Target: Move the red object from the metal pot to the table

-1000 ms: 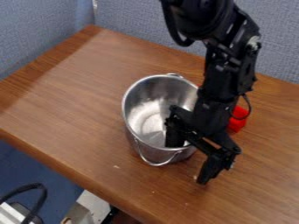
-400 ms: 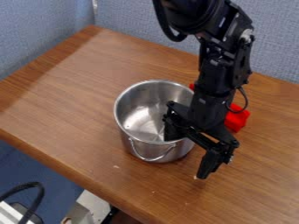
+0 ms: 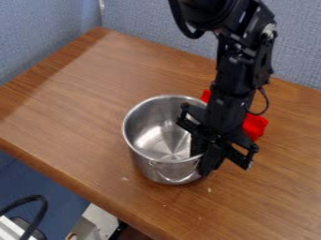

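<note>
On brown wood-grain desk (image 3: 88,103) before blue-grey fabric wall (image 3: 145,23): steel pot (image 3: 157,141), red block (image 3: 256,126) just beside and partly behind black gripper (image 3: 213,155), closed narrow at pot's near-right rim.

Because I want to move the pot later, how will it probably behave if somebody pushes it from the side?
The metal pot would probably slide rather than tip, since it looks wide for its height. Its shiny, smooth wall may feel slippery.

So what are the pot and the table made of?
The pot looks like shiny metal, maybe steel, since it is silvery with bright reflections. The table seems to be wood or wood-look covering, smooth and brown with streaky grain.
</note>
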{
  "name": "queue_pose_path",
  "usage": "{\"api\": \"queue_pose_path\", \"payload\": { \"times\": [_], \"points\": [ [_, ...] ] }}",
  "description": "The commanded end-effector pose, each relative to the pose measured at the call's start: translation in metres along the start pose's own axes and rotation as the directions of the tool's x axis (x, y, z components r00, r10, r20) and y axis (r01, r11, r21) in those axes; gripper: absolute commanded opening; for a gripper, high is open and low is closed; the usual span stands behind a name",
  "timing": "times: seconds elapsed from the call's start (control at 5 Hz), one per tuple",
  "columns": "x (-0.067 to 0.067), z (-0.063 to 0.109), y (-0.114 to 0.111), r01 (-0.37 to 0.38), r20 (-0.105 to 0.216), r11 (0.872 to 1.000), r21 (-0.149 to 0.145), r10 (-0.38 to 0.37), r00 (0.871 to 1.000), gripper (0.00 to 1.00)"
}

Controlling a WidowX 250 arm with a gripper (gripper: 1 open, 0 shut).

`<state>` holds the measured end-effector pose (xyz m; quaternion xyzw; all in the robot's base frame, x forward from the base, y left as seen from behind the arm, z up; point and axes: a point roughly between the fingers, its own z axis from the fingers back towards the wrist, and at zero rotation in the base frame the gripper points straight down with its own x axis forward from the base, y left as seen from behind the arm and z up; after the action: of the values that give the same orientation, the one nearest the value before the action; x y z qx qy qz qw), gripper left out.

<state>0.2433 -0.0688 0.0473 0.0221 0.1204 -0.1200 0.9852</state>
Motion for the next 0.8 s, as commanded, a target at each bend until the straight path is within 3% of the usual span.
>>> {"api": "queue_pose_path", "payload": {
  "times": [0.0,0.2,0.6],
  "points": [
    [0.006,0.006,-0.015,0.047,0.042,0.999,0.003,-0.047,0.998,0.0],
    [0.01,-0.005,-0.036,0.112,0.042,0.994,0.012,-0.112,0.993,0.0],
    [-0.004,0.006,-0.054,0.268,0.041,0.961,0.073,-0.272,0.962,0.0]
  ]
}}
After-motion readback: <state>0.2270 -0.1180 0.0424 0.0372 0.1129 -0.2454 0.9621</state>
